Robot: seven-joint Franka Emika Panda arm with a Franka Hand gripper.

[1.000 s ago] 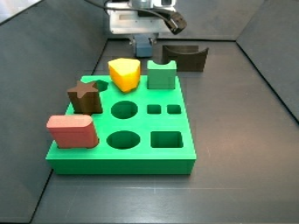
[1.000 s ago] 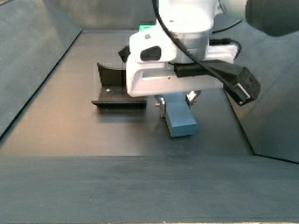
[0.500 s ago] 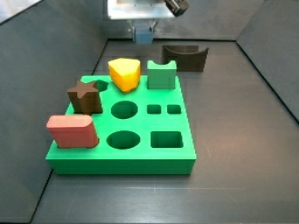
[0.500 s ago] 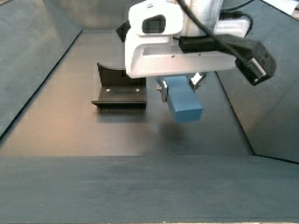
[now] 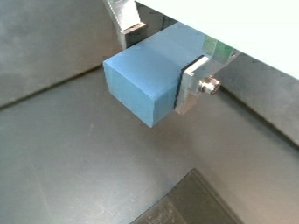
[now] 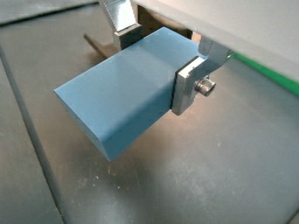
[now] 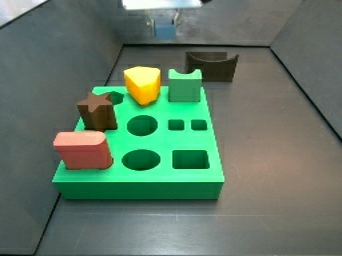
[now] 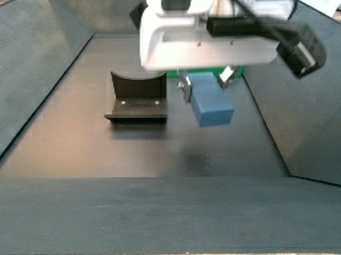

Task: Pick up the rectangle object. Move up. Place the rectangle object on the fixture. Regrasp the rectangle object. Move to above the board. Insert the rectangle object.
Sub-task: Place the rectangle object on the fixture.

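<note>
The rectangle object point(image 8: 209, 101), a slate-blue block, hangs in the air above the dark floor, and my gripper point(image 8: 200, 80) is shut on it. In both wrist views the silver fingers point(image 5: 193, 84) point(image 6: 191, 84) press its two opposite faces, and the block point(image 5: 149, 77) point(image 6: 121, 101) sticks out below them. In a side view the gripper point(image 7: 164, 22) sits at the very top of the frame with the block point(image 7: 164, 29) just showing. The dark fixture point(image 8: 136, 100) point(image 7: 211, 65) stands on the floor beside and below the block. The green board point(image 7: 134, 176) lies nearer the front.
On the board stand a red rounded block point(image 7: 83, 150), a brown star piece point(image 7: 96, 109), a yellow piece point(image 7: 142, 85) and a green notched block point(image 7: 185, 86). Grey sloping walls point(image 7: 54, 60) close in the floor on both sides.
My gripper has risen straight up with the blue block in it, from near the floor to well above it. The fixture and board pieces have not moved.
</note>
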